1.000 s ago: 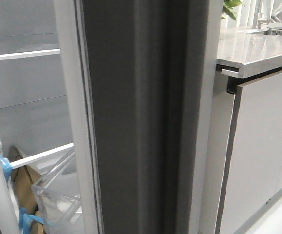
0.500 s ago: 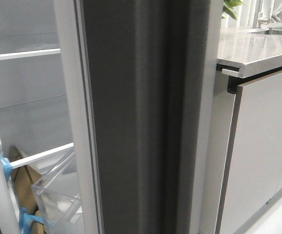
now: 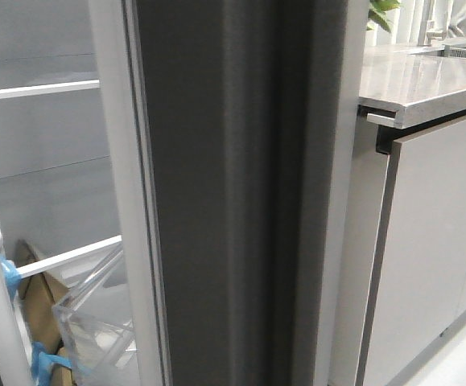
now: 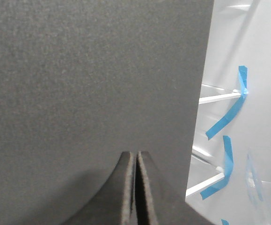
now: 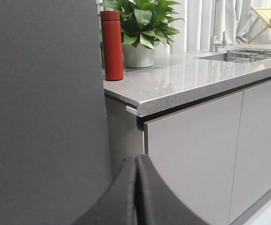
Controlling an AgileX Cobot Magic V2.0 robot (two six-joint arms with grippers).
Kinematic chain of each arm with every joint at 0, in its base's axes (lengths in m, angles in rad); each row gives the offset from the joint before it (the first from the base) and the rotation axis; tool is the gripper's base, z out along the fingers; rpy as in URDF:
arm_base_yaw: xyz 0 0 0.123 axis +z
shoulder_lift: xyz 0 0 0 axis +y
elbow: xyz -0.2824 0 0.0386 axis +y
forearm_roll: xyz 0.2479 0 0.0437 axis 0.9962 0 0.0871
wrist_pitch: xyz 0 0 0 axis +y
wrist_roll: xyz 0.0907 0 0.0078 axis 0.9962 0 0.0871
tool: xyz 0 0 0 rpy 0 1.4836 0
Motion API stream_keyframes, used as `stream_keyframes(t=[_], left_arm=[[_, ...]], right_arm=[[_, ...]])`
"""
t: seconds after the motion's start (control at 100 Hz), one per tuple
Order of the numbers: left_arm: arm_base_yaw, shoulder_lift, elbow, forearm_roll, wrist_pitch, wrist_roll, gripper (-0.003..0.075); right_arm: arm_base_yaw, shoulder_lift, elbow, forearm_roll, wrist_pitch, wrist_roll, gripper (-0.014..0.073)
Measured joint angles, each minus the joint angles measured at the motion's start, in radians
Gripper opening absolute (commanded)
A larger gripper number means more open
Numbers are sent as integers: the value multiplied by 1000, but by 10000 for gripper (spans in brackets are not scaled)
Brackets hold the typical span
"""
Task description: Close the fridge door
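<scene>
The fridge door [image 3: 233, 201] is a tall matte dark grey slab, seen edge-on in the front view, with a vertical groove in its thick edge. Its white inner lining [image 3: 116, 161] and a clear plastic bin [image 3: 96, 322] show to the left. No gripper shows in the front view. In the left wrist view the door's dark face [image 4: 88, 79] fills most of the picture, and my left gripper [image 4: 136, 157] is shut and empty close against it. In the right wrist view my right gripper [image 5: 136, 161] is shut and empty, beside the door's dark face [image 5: 41, 108].
A grey stone counter [image 5: 182, 79] with glossy light grey cabinet doors [image 5: 191, 154] stands right of the door. On it are a red bottle [image 5: 113, 44], a potted plant [image 5: 140, 28] and a sink [image 5: 247, 54]. White fridge shelves with blue tape [image 4: 229, 110] show beyond the door.
</scene>
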Motion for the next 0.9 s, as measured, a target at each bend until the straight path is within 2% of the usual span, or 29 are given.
stream_keyframes(t=[0.21, 0.54, 0.73, 0.9], left_arm=[[0, 0, 0, 0, 0, 0, -21], [0, 0, 0, 0, 0, 0, -21], [0, 0, 0, 0, 0, 0, -21], [0, 0, 0, 0, 0, 0, -21]], right_arm=[[0, 0, -53, 0, 88, 0, -76], [10, 132, -401, 0, 286, 0, -76], [87, 257, -633, 0, 361, 0, -76], [200, 380, -804, 0, 380, 0, -76]])
